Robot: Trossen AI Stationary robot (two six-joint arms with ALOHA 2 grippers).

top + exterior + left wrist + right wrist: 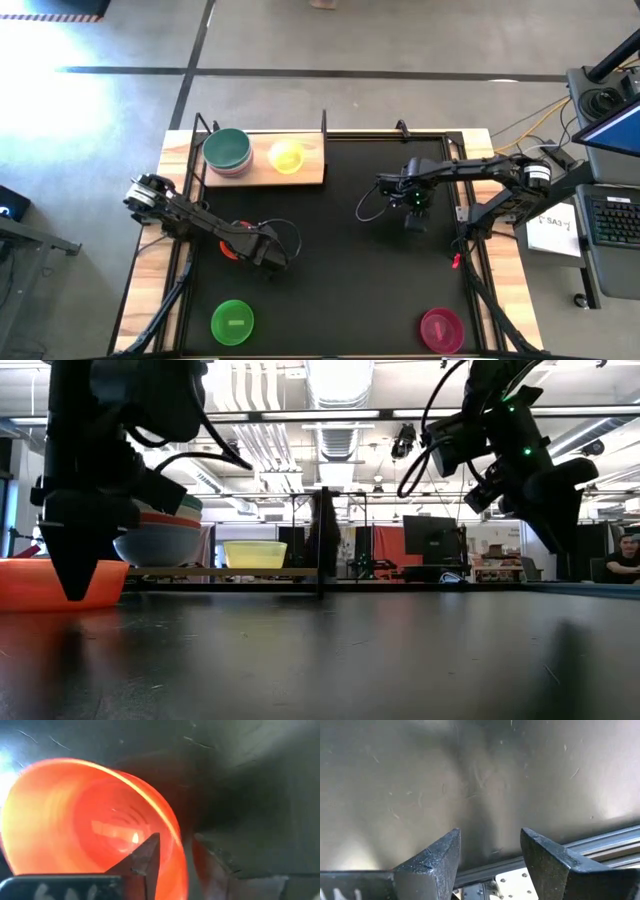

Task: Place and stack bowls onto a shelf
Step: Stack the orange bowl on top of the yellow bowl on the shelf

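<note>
The small orange bowl (228,252) sits on the black mat left of centre, under my left gripper (243,247), which is open around its rim. In the left wrist view the orange bowl (75,820) fills the left half of the frame. The light-wood shelf (305,175) at the far left carries a stack of larger bowls with the teal one (228,149) on top, and the yellow-green bowl (287,157) beside it. The green bowl (233,322) and the magenta bowl (441,329) rest on the mat near its near edge. My right gripper (415,222) hangs open over the mat, right of centre. My left gripper (175,842) has the orange bowl's rim (172,827) between its fingers, one finger (145,857) inside the bowl and the other outside the wall. The fingers come from above, pointing down. In the low view the bowl (30,585) looks set on the mat.
The shelf has thin black uprights (324,122) at its far corners, and its right end is bare board. The shelf's board (230,571) shows beyond the mat in the low view, with the bowl stack (160,542) on it. A metal rail (600,845) runs along the mat's right edge.
</note>
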